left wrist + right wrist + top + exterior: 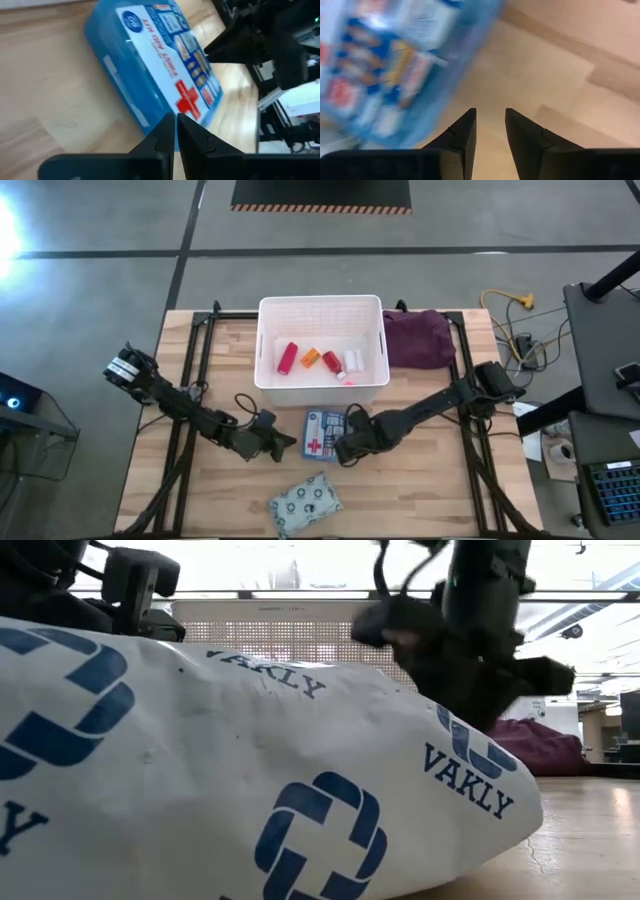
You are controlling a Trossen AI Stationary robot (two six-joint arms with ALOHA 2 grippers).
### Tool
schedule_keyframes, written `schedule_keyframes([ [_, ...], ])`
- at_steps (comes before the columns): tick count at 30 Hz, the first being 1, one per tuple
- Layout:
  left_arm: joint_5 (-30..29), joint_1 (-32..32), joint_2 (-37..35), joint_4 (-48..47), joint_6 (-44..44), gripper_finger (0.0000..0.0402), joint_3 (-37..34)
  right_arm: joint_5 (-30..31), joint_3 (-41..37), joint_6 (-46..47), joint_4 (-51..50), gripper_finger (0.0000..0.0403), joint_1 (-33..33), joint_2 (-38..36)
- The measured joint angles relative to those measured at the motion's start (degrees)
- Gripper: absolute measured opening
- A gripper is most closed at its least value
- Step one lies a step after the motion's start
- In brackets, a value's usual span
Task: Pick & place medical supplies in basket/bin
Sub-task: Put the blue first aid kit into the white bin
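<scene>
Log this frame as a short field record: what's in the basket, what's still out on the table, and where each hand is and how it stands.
basket: white, holds red tubes, orange vial, white bottles
first-aid box: on the table in front of the basket, between both hands
pouch: grey patterned, near table edge
purple cloth: right of the basket
left hand: shut, empty, left of the box
right hand: slightly open, empty, at the box's right edge
</scene>
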Motion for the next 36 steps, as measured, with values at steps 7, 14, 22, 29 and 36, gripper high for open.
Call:
schedule_keyframes([
  [7, 0.98, 1.29, 0.04, -0.63, 0.53, 0.0003, 0.15, -0.86, -4.76, -0.05, 6.96, 0.0108, -1.96, 0.0],
  [14, 1.95, 3.13, 0.04, -3.77, 2.58, 0.0003, 1.38, -0.02, -5.01, -1.77, 8.95, 0.0106, -2.82, -0.17],
  [22, 2.08, 3.04, 0.04, -14.98, -3.35, 0.0003, 0.58, 0.69, 1.22, -5.93, 2.67, 0.0122, -1.28, -2.83],
  [29, 2.08, 3.41, 0.04, -13.75, -3.47, 0.0003, -0.13, 4.36, 4.36, -7.87, 4.11, 0.0099, -3.28, -1.74],
  [36, 2.08, 3.46, 0.02, -13.44, -3.47, 0.0003, -0.01, 0.71, 3.14, -7.22, 8.29, 0.0079, -3.39, 2.17],
])
